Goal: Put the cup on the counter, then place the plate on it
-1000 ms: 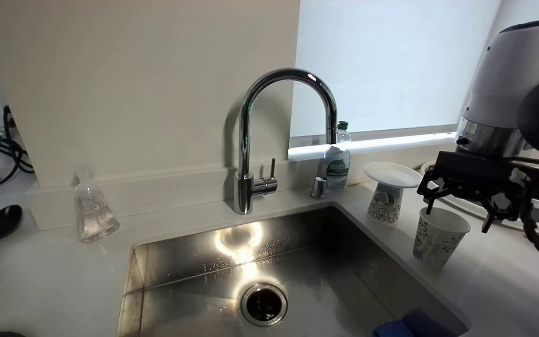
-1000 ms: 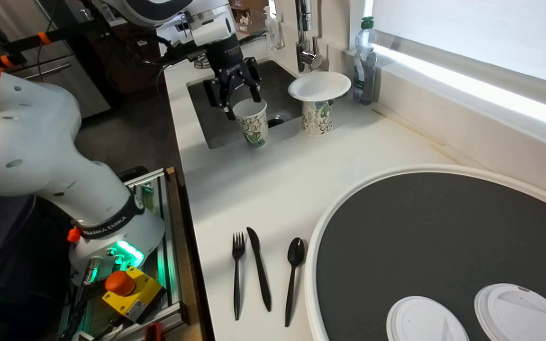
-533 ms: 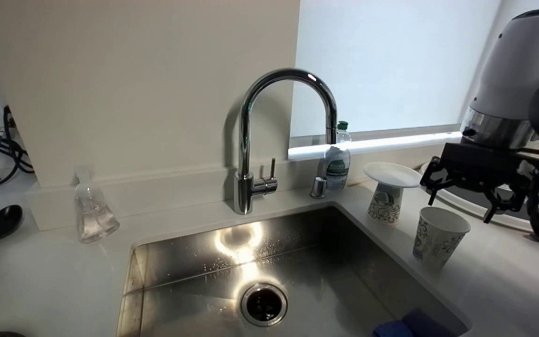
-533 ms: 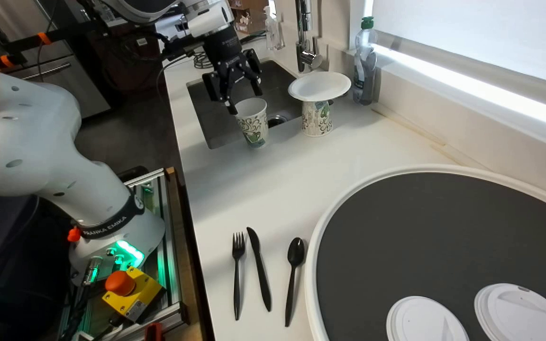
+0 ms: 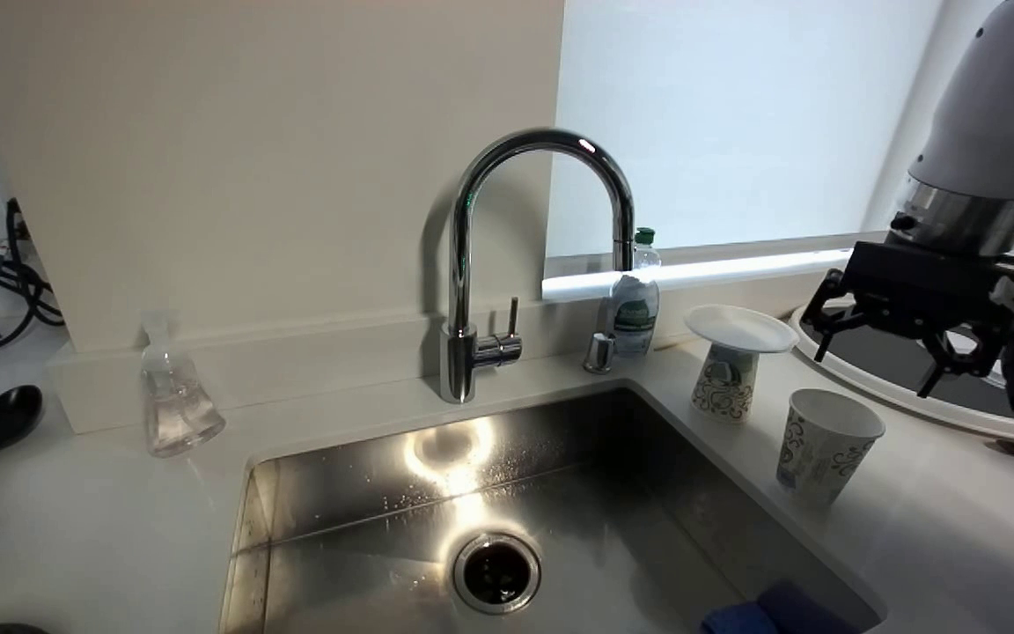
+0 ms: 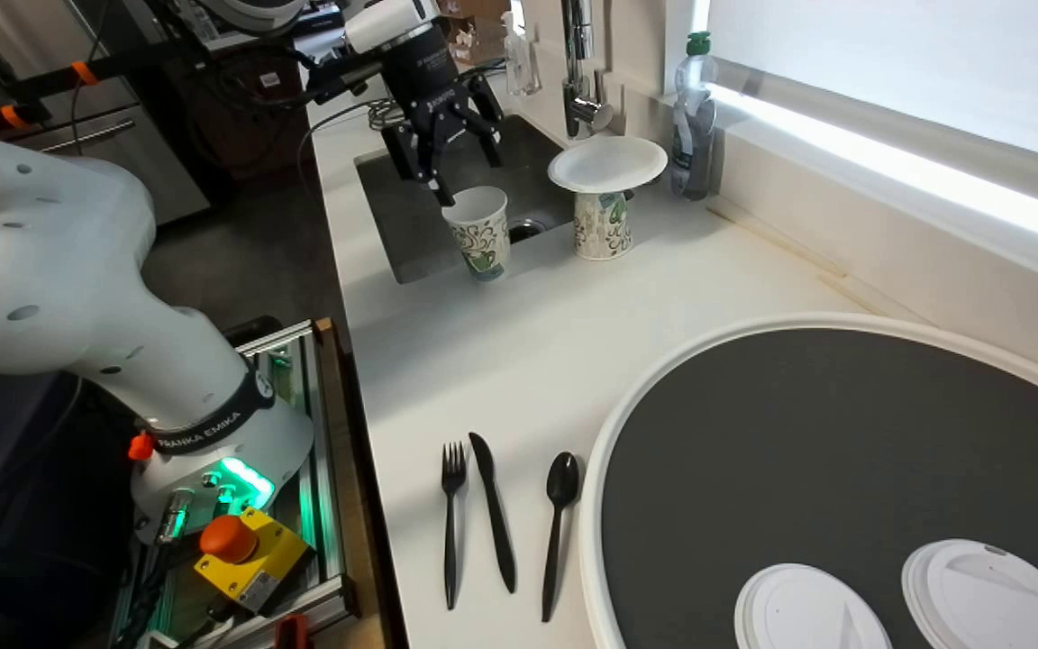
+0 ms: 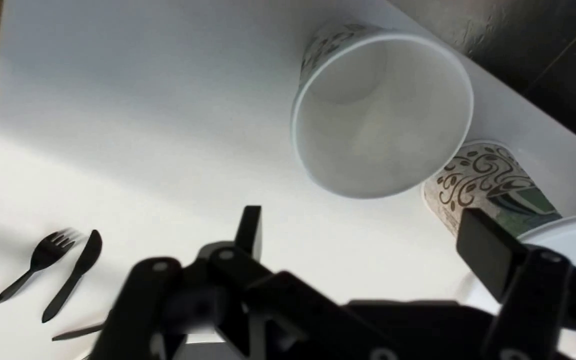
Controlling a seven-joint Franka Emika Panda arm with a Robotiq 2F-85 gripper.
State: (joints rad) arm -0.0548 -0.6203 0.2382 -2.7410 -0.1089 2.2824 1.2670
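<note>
One cup (image 5: 826, 453) upright on counter (image 6: 519, 361), mouth upward, long axis vertical, fingers (image 7: 489, 254) spread apart

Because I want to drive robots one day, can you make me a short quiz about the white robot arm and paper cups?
1. True or false: the small round white plate sits on an upside-down swirl-patterned paper cup.
2. Is the black two-fingered gripper (a) shut, (b) open or (c) holding the plate?
3. Fill in: the upright patterned white paper cup stands on the white ____ beside the steel sink.
Key: 1. true; 2. b; 3. counter.
</note>
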